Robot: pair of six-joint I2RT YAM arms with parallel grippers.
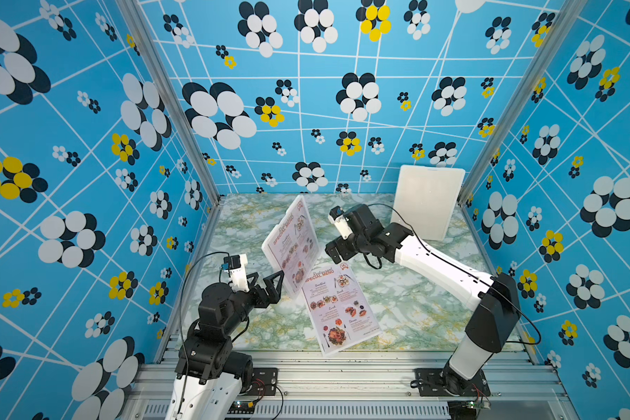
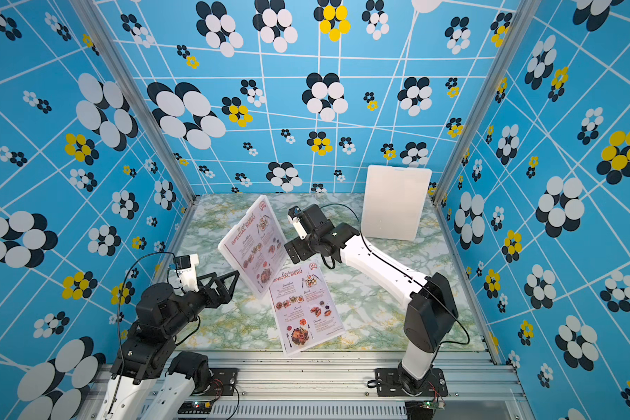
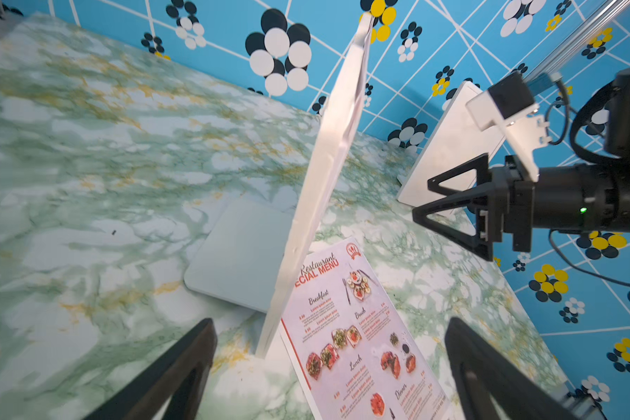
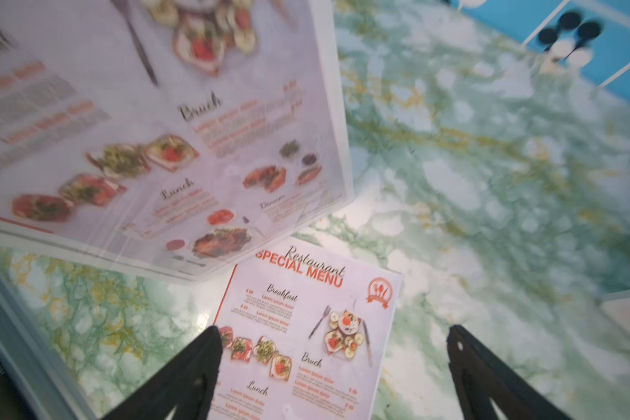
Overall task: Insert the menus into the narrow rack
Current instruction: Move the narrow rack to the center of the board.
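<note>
We cannot tell how deep the standing menu (image 1: 292,243) sits in the clear rack (image 3: 241,254). The slot at its foot is hidden, and the right wrist view is smeared with blur. In the left wrist view the rack's upright panel cuts off the start of the heading on the flat menu (image 3: 360,338). In both top views the fingers of the right gripper (image 1: 337,256) are mostly tucked under its wrist. The left gripper (image 1: 270,273) stands wide open and empty, with the rack's near lower corner in line between its fingers; whether a fingertip touches it we cannot tell. The right gripper is likewise spread wide and holds nothing, above the top end of the flat menu and near the rack's right side. The flat menu lies on the marble table (image 1: 415,298) with its near corner at the front edge. A white board (image 1: 428,202) stands clear of the back wall (image 1: 306,127), well apart, and open tabletop lies to the right of the menus.
</note>
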